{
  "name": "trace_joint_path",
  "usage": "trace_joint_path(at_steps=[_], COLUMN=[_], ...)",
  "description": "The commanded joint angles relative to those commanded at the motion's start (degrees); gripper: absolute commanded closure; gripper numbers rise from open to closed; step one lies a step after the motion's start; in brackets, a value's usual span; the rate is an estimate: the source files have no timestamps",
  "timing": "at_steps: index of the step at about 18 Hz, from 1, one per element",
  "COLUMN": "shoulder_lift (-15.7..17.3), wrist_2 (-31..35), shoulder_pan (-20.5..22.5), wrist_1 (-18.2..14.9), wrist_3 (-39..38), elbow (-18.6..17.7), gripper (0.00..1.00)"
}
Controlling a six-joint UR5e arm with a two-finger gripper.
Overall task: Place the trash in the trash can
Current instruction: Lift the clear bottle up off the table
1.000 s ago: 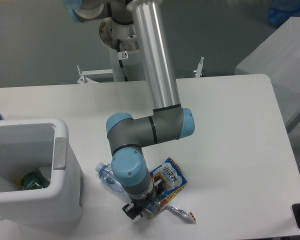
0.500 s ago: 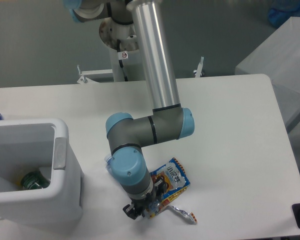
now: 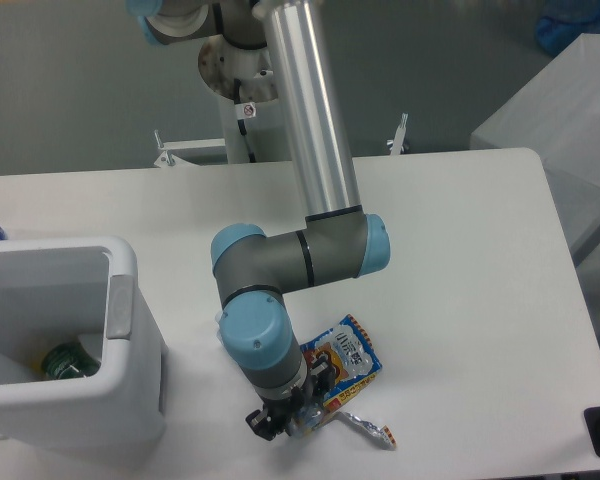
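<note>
White trash can [image 3: 130,300] with green item [image 3: 65,360] inside; end effector [image 3: 285,425] grip state unclear.

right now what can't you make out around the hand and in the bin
- Hand: the wrist covers it from the fixed camera, so open or shut cannot be told.
- Plastic bottle: barely a clear sliver shows beside the wrist; the arm hides the rest.
- Snack packet: its lower left corner is under the hand.
- Trash can: cut off by the left edge; the green item inside is too small to identify.
</note>
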Motion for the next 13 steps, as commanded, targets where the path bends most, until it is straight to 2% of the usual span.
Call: trace_joint_path(at_steps=[2,5,9,10,13], shoulder_lift=[1.4,6.2,8.1,8.5,9.8], wrist_2=[0.1,-0.3,-0.7,-1.7,-6.6], shoulder_pan=[0.1,0.5,2.5,3.2,4.7], wrist_1=[0.9,2.3,3.3,4.2,10.6], wrist_3=[1.0,4.1,5.9,7.1,9.1], elbow=[1.0,3.6,9.1,10.2,11.4], gripper=[0.36,0.36,0.36,0.36,0.36])
